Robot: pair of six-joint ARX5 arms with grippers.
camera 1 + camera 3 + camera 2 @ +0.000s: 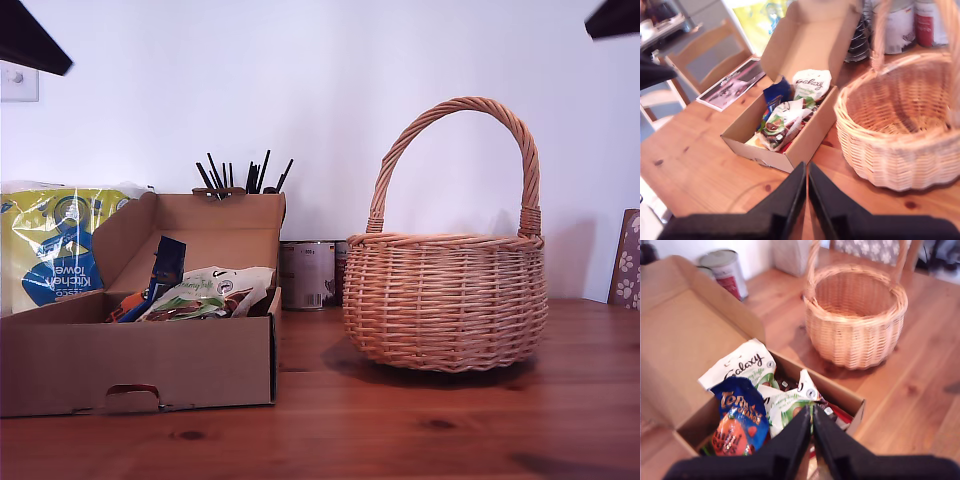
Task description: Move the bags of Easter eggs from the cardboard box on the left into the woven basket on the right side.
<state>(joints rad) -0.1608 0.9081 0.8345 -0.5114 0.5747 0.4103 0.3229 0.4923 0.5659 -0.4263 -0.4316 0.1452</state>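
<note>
The cardboard box (140, 360) sits on the wooden table at the exterior view's left, lid flap up. Several bags of Easter eggs lie in it: a dark blue one (740, 415), a cream-and-green one with dark script (745, 367) and a second cream-and-green one (787, 405). The woven basket (445, 300) stands at the exterior view's right and is empty inside (890, 100). My first gripper (812, 412) hangs shut above the box's bags, holding nothing. My second gripper (806, 170) is shut over bare table in front of the box (805, 135) and basket.
A yellow-and-blue kitchen towel pack (55, 250) stands behind the box. Tins (308, 272) and a holder of black sticks (240, 175) sit by the wall. Dark arm parts show in the exterior view's top corners. A chair (705, 50) and a leaflet (732, 82) lie beyond the box.
</note>
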